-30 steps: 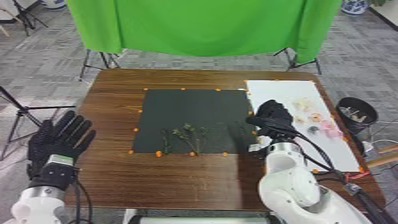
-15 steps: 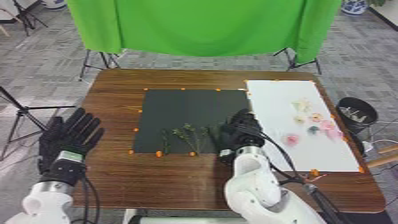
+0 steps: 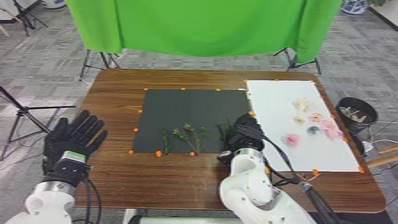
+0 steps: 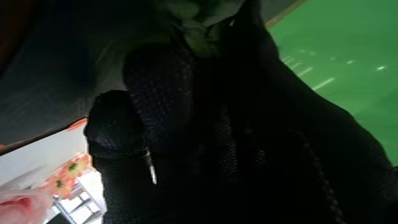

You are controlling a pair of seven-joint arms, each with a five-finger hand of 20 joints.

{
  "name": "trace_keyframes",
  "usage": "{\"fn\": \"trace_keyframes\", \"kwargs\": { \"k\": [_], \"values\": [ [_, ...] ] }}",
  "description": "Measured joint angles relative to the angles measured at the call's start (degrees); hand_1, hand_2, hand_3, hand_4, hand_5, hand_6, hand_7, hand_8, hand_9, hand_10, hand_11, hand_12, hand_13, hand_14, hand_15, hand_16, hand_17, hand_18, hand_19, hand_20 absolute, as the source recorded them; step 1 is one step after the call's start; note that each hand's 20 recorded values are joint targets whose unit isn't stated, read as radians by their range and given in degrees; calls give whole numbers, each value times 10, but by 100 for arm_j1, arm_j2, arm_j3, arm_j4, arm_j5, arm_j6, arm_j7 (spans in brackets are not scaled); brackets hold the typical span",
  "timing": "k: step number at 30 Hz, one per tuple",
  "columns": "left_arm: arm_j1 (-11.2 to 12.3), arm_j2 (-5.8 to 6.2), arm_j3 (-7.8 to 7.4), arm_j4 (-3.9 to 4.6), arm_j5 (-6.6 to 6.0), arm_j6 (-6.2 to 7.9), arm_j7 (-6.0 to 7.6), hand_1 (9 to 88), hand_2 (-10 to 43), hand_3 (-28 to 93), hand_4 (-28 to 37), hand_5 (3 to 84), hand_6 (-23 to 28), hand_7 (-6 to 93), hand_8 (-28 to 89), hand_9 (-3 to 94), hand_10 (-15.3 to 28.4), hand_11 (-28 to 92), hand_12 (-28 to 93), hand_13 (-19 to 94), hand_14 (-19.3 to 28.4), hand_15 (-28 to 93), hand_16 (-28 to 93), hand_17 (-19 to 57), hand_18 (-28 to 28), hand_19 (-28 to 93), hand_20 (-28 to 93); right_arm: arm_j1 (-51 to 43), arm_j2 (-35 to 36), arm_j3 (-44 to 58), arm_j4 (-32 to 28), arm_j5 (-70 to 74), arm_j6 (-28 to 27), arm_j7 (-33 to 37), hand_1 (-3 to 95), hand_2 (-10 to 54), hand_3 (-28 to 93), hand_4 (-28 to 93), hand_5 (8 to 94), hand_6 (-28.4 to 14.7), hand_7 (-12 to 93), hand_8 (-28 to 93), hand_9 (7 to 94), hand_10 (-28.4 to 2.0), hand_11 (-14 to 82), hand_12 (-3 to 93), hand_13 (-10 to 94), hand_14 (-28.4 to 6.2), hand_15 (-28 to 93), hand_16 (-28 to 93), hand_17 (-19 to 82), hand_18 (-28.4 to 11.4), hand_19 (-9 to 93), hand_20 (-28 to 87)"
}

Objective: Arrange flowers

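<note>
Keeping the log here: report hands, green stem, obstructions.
Left robot hand open; right robot hand pinching green leafy stem over black rectangular mat; green sprigs close by, might snag.

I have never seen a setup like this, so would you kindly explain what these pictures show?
A two-armed robot works with gloved hands, its left hand and right hand. The head view looks down on a brown table; the wrist camera sits on the right arm. Green stems lie on a black sheet, with pink flowers on a white sheet. The left hand is open; the right is near the black sheet's right edge, greenery against it, though I cannot tell whether it is held.
</note>
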Motion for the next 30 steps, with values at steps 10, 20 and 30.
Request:
{"fn": "trace_keyframes", "kwargs": {
  "k": [10,20,30],
  "values": [
    [64,1,-4,0,-34,19,17,288,182,701,-283,457,95,166,-94,395,166,214,107,280,159,402,-93,-67,147,427,85,-57,55,103,-139,147,-41,34,430,-95,786,-252,644,-71,194,-109,751,-166,275,217,786,-110,566,254,461,-248,932,282],
    [172,2,-12,-6,-65,20,117,289,184,700,-283,458,97,167,-93,396,166,218,108,280,160,405,-93,-67,146,427,85,-186,131,160,-396,132,-59,120,449,-95,779,-239,658,-71,234,-26,729,-173,225,179,777,-115,562,245,457,-246,932,274],
    [440,-41,-168,-56,-79,18,263,289,185,702,-283,457,95,173,-94,396,166,223,111,280,160,409,-94,-67,146,428,86,-787,668,796,-1110,-75,-599,121,588,-95,737,-260,747,-30,375,122,833,-118,68,340,803,-78,479,368,441,-243,924,282]
  ]
}}
